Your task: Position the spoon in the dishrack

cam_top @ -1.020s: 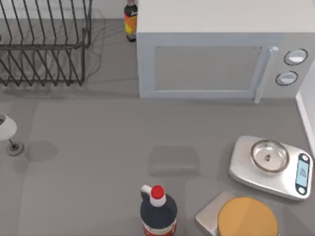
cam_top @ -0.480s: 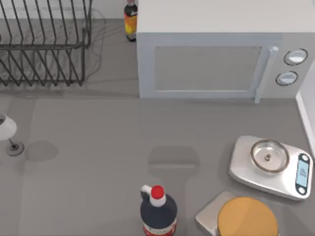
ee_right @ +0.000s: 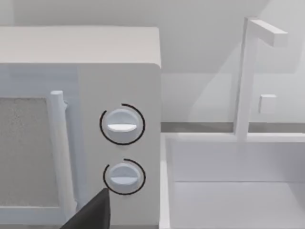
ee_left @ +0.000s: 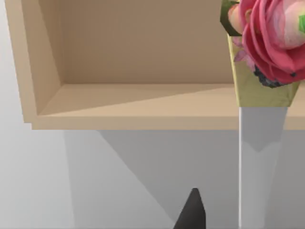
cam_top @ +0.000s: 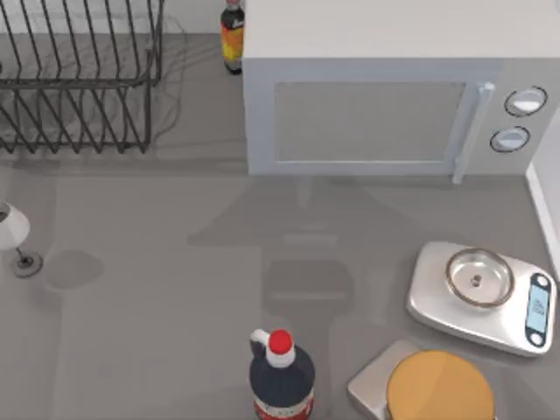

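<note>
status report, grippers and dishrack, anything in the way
Left gripper faces a wooden shelf. Right gripper faces the microwave dials. Dishrack back left, wine glass in front.

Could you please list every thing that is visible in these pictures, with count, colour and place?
dishrack: one, dark grey, far left of table
sauce bottle: one, dark with yellow-red label, between the rack and the microwave
microwave: one, white, far centre to right
wine glass: one, white bowl, left edge
kitchen scale: one, silver, with metal bowl, right
dark bottle: one, red cap, near centre
orange disc on grey base: one, near right
wooden shelf: one, beige, left wrist view
pink flower: one, left wrist view
sink: one, white, beside microwave
left gripper: dark tip
right gripper: dark tip
</note>
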